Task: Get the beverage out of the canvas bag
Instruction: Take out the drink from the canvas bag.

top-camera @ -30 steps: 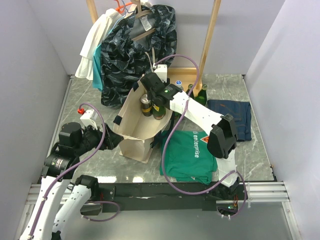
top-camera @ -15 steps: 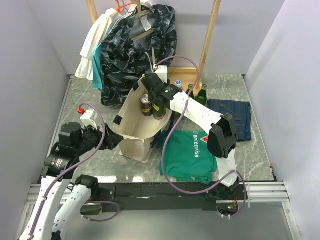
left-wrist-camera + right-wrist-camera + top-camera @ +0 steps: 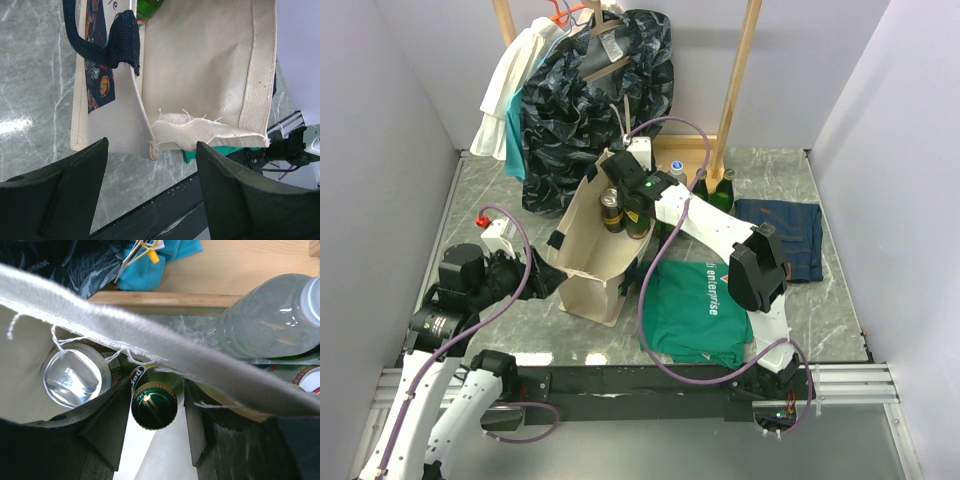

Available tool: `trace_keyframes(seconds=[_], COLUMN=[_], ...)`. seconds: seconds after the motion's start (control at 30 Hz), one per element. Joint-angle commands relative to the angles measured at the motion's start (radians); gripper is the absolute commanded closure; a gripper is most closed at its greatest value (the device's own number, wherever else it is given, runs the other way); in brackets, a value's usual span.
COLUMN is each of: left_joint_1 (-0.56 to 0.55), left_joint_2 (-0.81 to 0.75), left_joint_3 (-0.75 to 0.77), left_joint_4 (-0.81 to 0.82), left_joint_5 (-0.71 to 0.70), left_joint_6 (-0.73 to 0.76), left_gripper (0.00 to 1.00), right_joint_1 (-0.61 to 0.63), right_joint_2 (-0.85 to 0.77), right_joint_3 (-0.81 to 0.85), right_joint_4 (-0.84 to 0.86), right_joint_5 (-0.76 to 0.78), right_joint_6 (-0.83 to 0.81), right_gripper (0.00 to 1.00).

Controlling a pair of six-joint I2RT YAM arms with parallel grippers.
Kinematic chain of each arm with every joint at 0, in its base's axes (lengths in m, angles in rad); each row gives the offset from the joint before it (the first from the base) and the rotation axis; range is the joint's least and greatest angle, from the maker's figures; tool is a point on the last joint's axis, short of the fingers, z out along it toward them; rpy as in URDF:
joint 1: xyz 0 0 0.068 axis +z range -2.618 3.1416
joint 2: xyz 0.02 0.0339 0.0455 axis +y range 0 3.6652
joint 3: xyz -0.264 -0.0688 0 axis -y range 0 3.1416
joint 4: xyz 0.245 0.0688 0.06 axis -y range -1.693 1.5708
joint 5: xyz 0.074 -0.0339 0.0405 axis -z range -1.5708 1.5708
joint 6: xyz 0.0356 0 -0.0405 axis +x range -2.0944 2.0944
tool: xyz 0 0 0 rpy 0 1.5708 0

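Inside the frayed cream canvas bag (image 3: 200, 65), the right hand (image 3: 157, 390) flanks a ridged green bottle cap (image 3: 154, 407); grip unclear. The left hand (image 3: 150, 147) gapes empty.

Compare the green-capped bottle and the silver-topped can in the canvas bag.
The bottle has a small dark green crimped cap; the can has a wider, flat shiny lid. The bottle stands between the fingers of the right gripper; the can stands outside them. Both sit upright in the canvas bag.
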Motion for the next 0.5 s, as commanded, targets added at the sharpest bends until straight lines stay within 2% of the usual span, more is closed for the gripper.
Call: trace_keyframes(seconds=[0.0, 0.27, 0.47], left_joint_1=[-0.003, -0.003, -0.003], left_joint_2=[0.008, 0.008, 0.01], left_joint_3=[0.001, 0.001, 0.001], left_joint_4=[0.006, 0.006, 0.004], left_joint_5=[-0.005, -0.011, -0.014], left_joint_6=[-0.005, -0.01, -0.01], left_gripper=[0.24, 0.23, 0.23], right_joint_1=[-0.02, -0.021, -0.024], right_joint_2=[0.001, -0.041, -0.038], right_joint_3=[0.024, -0.031, -0.006], right_joint_4=[0.032, 0.107, 0.104], right_joint_5=[0.015, 0.012, 0.031], right_joint_6=[-0.009, -0.011, -0.015], right_gripper=[0.47, 0.45, 0.45])
